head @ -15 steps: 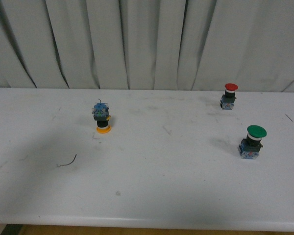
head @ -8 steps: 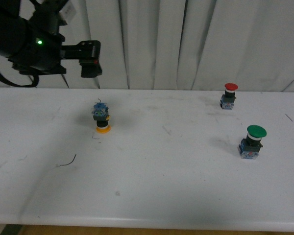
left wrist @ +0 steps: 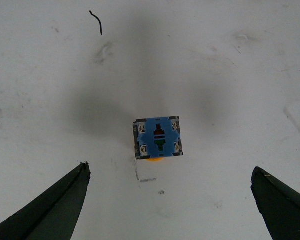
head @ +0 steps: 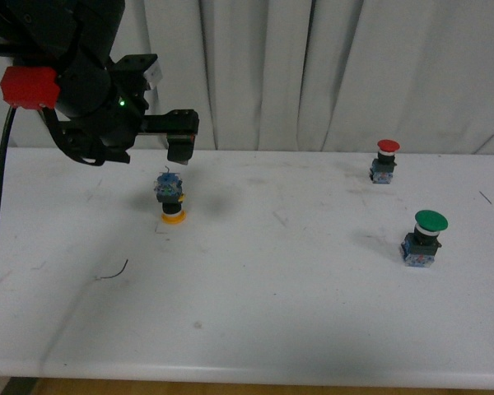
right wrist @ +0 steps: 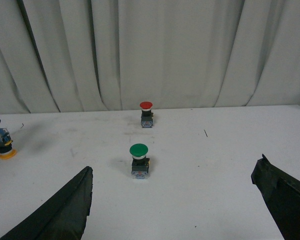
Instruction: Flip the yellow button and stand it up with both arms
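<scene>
A: Front view, entry one. The yellow button (head: 172, 202) stands inverted on the table (head: 313, 313), left of centre: orange cap down, black neck, blue contact block on top. The left tool (head: 181, 146) hangs above it, apart from it.

B: Jaw state from there?

A: Open from the front, since both jaws show, one on each side of a wide gap. The left wrist view confirms it: the jaws stand wide apart with nothing between them. The button's blue block is seen end-on, with a screw terminal at each corner and a sliver of yellow cap at one edge.

B: Right tool?

A: Only its own wrist view shows it. The right tool (right wrist: 175, 167) has its jaws spread wide and nothing gripped. Beyond it the green button (right wrist: 139, 160) is nearer and the red button (right wrist: 146, 114) is farther, toward the curtain (right wrist: 190, 50). Both stand cap-up. The yellow button sits at that view's edge, well apart from both.

B: Other items?

A: A thin dark wire scrap (head: 114, 271) lies on the table near the yellow button, on the robot's side of it.
</scene>
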Robot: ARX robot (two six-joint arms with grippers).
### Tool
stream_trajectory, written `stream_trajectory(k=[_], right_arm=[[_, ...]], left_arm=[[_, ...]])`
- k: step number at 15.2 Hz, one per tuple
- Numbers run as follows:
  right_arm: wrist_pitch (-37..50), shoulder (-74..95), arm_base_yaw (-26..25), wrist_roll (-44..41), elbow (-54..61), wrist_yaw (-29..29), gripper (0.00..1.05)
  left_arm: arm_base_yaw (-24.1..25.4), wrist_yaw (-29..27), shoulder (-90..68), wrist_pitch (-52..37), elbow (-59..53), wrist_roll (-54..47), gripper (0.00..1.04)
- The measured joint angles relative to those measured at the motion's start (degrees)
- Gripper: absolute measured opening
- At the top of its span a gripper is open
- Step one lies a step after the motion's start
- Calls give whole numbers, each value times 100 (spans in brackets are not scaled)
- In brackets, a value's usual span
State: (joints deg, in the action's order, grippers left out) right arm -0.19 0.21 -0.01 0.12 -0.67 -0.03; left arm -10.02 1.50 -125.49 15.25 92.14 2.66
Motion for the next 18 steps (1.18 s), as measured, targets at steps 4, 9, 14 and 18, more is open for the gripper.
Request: stream_trajectory(k=[4,9,14,18], right_arm=[[0,0,0,2,0,0,98],[0,0,0,2,0,0,98],[0,0,0,0,0,0,98],[0,0,0,2,0,0,98]], left_arm=[[-46,-269,-374,-286,125,140,98],[-33,-793,-756,-614,208,87,98],[-46,-739,-920,-680,334,-4,98],[-122,-684,-1014,-658,404,-11,78]])
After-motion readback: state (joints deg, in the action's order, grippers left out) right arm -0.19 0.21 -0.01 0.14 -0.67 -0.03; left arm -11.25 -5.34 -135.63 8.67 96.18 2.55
